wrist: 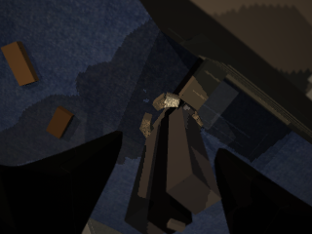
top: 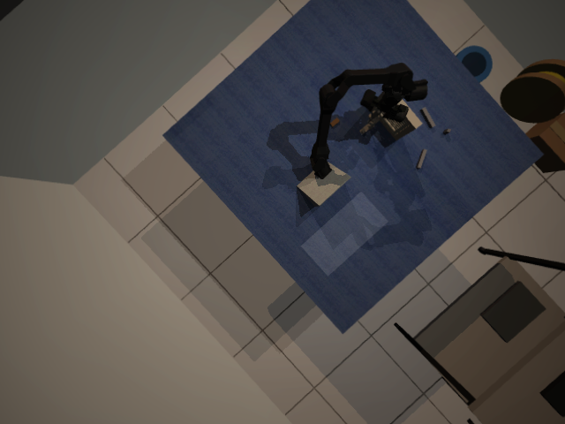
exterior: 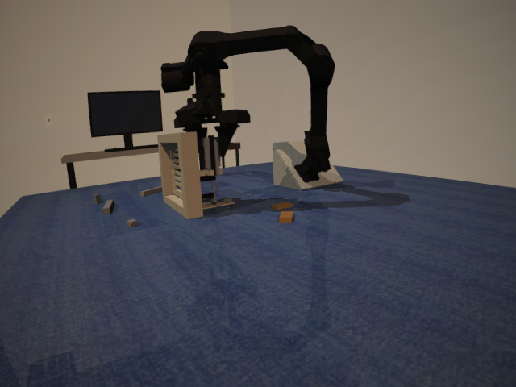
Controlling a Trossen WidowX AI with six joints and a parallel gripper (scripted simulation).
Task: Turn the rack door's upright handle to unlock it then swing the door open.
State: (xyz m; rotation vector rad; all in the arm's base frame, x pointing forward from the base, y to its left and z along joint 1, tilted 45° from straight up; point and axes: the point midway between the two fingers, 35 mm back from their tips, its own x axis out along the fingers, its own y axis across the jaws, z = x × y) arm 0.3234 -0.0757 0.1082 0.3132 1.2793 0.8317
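Observation:
The beige rack frame (exterior: 192, 175) (top: 407, 119) stands on the blue table top (exterior: 291, 291). Its door (exterior: 211, 153) stands swung out from the frame, edge-on in the exterior view. The grey upright handle (wrist: 177, 166) (exterior: 206, 151) rises between my fingers in the wrist view, with a gap to each dark finger. My gripper (wrist: 169, 146) (exterior: 214, 143) (top: 374, 119) is open, pointing down over the handle beside the frame. I cannot tell whether a finger still touches the handle.
Two orange blocks (exterior: 281, 205) (exterior: 285, 216) (wrist: 19, 62) (wrist: 59, 122) lie near the door's foot. Small grey blocks (exterior: 108, 205) (exterior: 132, 222) and bars (top: 427, 117) (top: 421, 158) lie beyond the rack. The arm's wedge base (exterior: 287, 164) (top: 324, 187) stands behind. A desk with a monitor (exterior: 125, 112) is at the back.

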